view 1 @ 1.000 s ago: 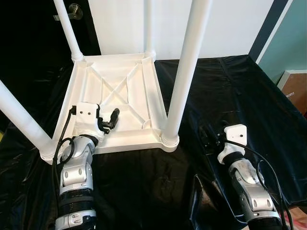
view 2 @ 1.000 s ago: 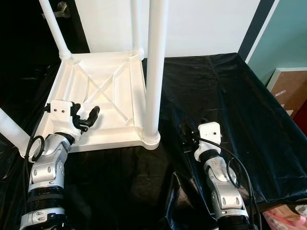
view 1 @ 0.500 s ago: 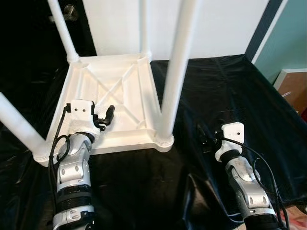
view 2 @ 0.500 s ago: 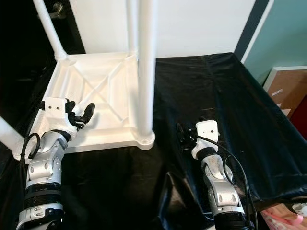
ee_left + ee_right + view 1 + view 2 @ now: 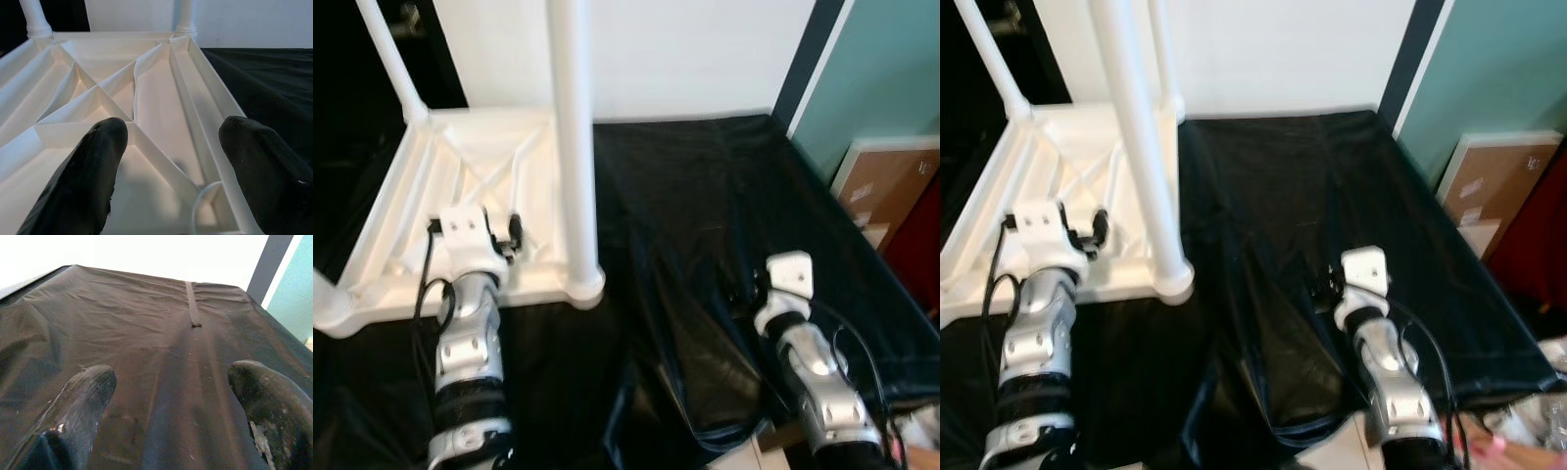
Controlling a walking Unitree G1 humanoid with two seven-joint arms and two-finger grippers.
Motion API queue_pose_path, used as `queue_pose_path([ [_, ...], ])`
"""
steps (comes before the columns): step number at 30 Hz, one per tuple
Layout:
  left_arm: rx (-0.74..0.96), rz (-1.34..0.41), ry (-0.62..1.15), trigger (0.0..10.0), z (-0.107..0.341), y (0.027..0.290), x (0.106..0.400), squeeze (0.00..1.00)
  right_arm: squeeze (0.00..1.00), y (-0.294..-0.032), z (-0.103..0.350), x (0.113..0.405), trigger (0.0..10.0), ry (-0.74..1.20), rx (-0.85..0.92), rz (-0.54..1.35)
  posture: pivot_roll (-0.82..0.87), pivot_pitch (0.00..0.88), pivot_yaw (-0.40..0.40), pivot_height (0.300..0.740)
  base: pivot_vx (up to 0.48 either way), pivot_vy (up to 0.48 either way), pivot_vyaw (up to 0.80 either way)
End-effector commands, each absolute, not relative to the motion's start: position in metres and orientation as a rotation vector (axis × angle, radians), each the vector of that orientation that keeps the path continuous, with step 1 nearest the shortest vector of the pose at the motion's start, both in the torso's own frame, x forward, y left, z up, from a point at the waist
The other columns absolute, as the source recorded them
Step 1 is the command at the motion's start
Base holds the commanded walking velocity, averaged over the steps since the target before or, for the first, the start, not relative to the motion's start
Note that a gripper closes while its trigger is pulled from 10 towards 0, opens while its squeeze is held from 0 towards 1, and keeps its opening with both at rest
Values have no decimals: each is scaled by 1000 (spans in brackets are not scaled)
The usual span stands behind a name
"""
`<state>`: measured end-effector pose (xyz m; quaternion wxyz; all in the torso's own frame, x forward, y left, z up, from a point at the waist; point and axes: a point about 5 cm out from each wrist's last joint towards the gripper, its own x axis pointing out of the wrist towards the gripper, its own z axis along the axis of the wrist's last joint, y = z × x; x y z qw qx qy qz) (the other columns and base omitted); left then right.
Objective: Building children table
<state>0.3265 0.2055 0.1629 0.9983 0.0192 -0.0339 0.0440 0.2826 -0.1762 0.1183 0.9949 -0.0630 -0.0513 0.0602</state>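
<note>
The upturned white table [image 5: 460, 176] is lying legs-up on the black cloth [image 5: 705, 196]; left gripper [image 5: 168, 161] is hovering wide over its ribbed underside, likely checking; right gripper [image 5: 171, 406] is idling wide, empty.

Black plastic sheet [image 5: 705, 196]; teal wall [image 5: 881, 69]; cardboard box [image 5: 881, 186] beside
</note>
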Motion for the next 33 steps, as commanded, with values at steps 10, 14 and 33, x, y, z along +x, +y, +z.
queue_pose_path([
  [10, 55, 173, -39, 10000, 155, 213, 322, 0, 0, -173, 113, 280, 10000, -86, -131, 132, -47, 39, -39, 740, 0, 0, 0],
  [14, 61, 170, -36, 10000, 153, 215, 320, 0, 0, -174, 111, 279, 10000, -80, -120, 128, -40, 30, -35, 740, 0, 0, 0],
  [33, 78, 112, -21, 10000, 148, 208, 316, 0, 0, -170, 109, 283, 10000, -78, -111, 127, -25, 24, -30, 740, 0, 0, 418],
])
